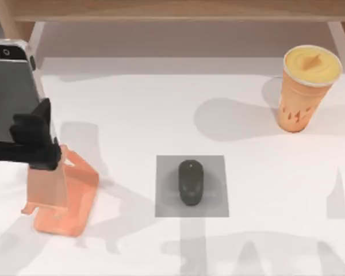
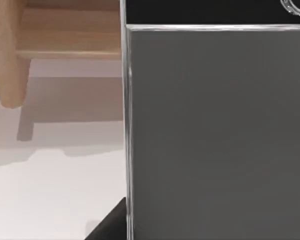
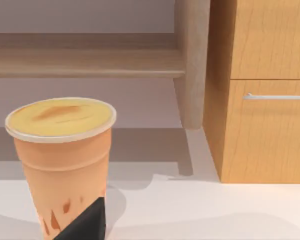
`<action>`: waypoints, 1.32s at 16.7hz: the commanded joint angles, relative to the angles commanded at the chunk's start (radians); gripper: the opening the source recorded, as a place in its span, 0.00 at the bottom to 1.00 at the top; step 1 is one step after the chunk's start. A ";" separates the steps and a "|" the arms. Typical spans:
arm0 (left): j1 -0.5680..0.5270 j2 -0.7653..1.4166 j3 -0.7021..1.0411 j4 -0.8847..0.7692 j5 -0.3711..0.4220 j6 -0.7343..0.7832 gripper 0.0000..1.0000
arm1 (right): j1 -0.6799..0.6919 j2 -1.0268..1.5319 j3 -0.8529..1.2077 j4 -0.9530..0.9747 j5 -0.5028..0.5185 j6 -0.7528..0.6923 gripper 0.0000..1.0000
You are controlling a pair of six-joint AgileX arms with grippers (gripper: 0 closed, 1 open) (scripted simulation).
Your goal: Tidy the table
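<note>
My left end effector (image 1: 37, 144) is clamped on a smartphone (image 1: 8, 86), holding it upright directly above the orange phone stand (image 1: 60, 195), which sits just below it on the white bench (image 1: 132, 109). To seat it well, I judge I should line the phone's lower edge with the stand's slot and lower slowly, keeping it from tilting. A mouse (image 1: 191, 182) on a grey mat (image 1: 213, 204) lies off to the side. The right arm waits by the drink cup (image 3: 60, 160); its grip I cannot tell.
</note>
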 joint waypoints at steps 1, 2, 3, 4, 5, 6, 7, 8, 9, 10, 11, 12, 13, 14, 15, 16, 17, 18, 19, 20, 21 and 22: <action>0.002 0.024 -0.050 0.008 0.001 0.006 0.00 | 0.000 0.000 0.000 0.000 0.000 0.000 1.00; 0.006 0.048 -0.098 0.022 0.001 0.012 0.00 | 0.000 0.000 0.000 0.000 0.000 0.000 1.00; 0.011 0.072 -0.138 0.042 0.001 0.017 0.00 | 0.000 0.000 0.000 0.000 0.000 0.000 1.00; 0.018 0.094 -0.167 0.067 0.002 0.023 0.00 | 0.000 0.000 0.000 0.000 0.000 0.000 1.00; 0.025 0.113 -0.187 0.092 0.004 0.029 0.00 | 0.000 0.000 0.000 0.000 0.000 0.000 1.00; 0.029 0.125 -0.197 0.107 0.006 0.032 0.00 | 0.000 0.000 0.000 0.000 0.000 0.000 1.00; 0.030 0.130 -0.199 0.112 0.007 0.033 0.00 | 0.000 0.000 0.000 0.000 0.000 0.000 1.00; 0.030 0.130 -0.199 0.112 0.007 0.033 0.00 | 0.000 0.000 0.000 0.000 0.000 0.000 1.00; 0.030 0.130 -0.199 0.112 0.007 0.033 0.00 | 0.000 0.000 0.000 0.000 0.000 0.000 1.00; 0.030 0.130 -0.199 0.112 0.007 0.033 0.00 | 0.000 0.000 0.000 0.000 0.000 0.000 1.00; 0.030 0.130 -0.199 0.112 0.007 0.033 0.00 | 0.000 0.000 0.000 0.000 0.000 0.000 1.00; 0.030 0.130 -0.199 0.112 0.007 0.033 0.08 | 0.000 0.000 0.000 0.000 0.000 0.000 1.00; 0.030 0.130 -0.199 0.112 0.007 0.033 0.15 | 0.000 0.000 0.000 0.000 0.000 0.000 1.00; 0.030 0.130 -0.199 0.112 0.007 0.033 0.23 | 0.000 0.000 0.000 0.000 0.000 0.000 1.00; 0.030 0.130 -0.199 0.112 0.007 0.033 0.30 | 0.000 0.000 0.000 0.000 0.000 0.000 1.00; 0.030 0.130 -0.199 0.112 0.007 0.033 0.38 | 0.000 0.000 0.000 0.000 0.000 0.000 1.00; 0.030 0.130 -0.199 0.112 0.007 0.033 0.45 | 0.000 0.000 0.000 0.000 0.000 0.000 1.00; 0.030 0.130 -0.199 0.112 0.007 0.033 0.53 | 0.000 0.000 0.000 0.000 0.000 0.000 1.00; 0.030 0.130 -0.199 0.112 0.007 0.033 0.60 | 0.000 0.000 0.000 0.000 0.000 0.000 1.00; 0.030 0.130 -0.199 0.112 0.007 0.033 0.68 | 0.000 0.000 0.000 0.000 0.000 0.000 1.00; 0.030 0.130 -0.199 0.112 0.007 0.033 0.75 | 0.000 0.000 0.000 0.000 0.000 0.000 1.00; 0.030 0.130 -0.199 0.112 0.007 0.033 0.83 | 0.000 0.000 0.000 0.000 0.000 0.000 1.00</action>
